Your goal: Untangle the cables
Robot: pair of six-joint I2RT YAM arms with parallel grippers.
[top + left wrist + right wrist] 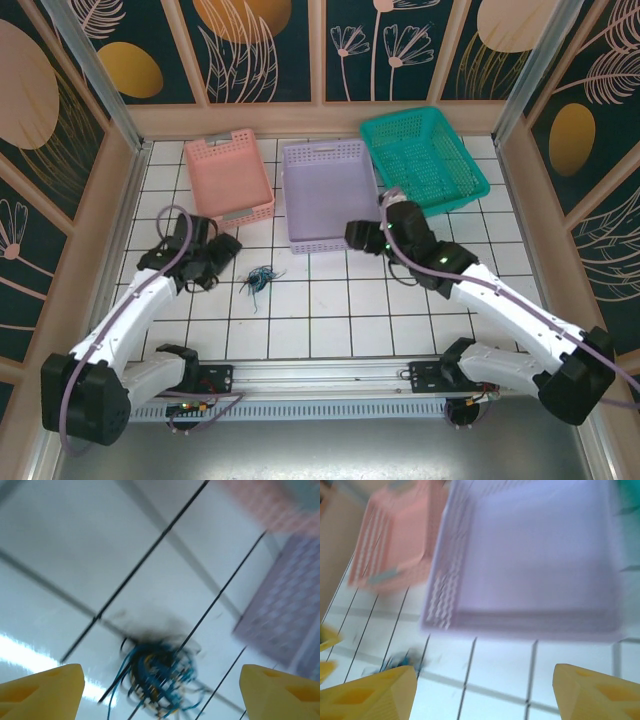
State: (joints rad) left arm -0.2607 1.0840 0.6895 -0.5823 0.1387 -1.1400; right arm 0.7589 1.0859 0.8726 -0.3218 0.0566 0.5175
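Left pincer (160, 687) spread wide, cables (156, 672) clumped on tiled table (75, 545)

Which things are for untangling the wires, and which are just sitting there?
For the job:
- cables, a small clump on the tiles
- left hand, open
- right hand, open

Just lying about:
- pink basket
- purple basket
- green basket

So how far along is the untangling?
Nothing done yet: the cables lie in one clump on the tiles. In hand: left gripper open, framing the clump; right gripper open near the purple basket, holding nothing. Left: grab, pull strands apart.
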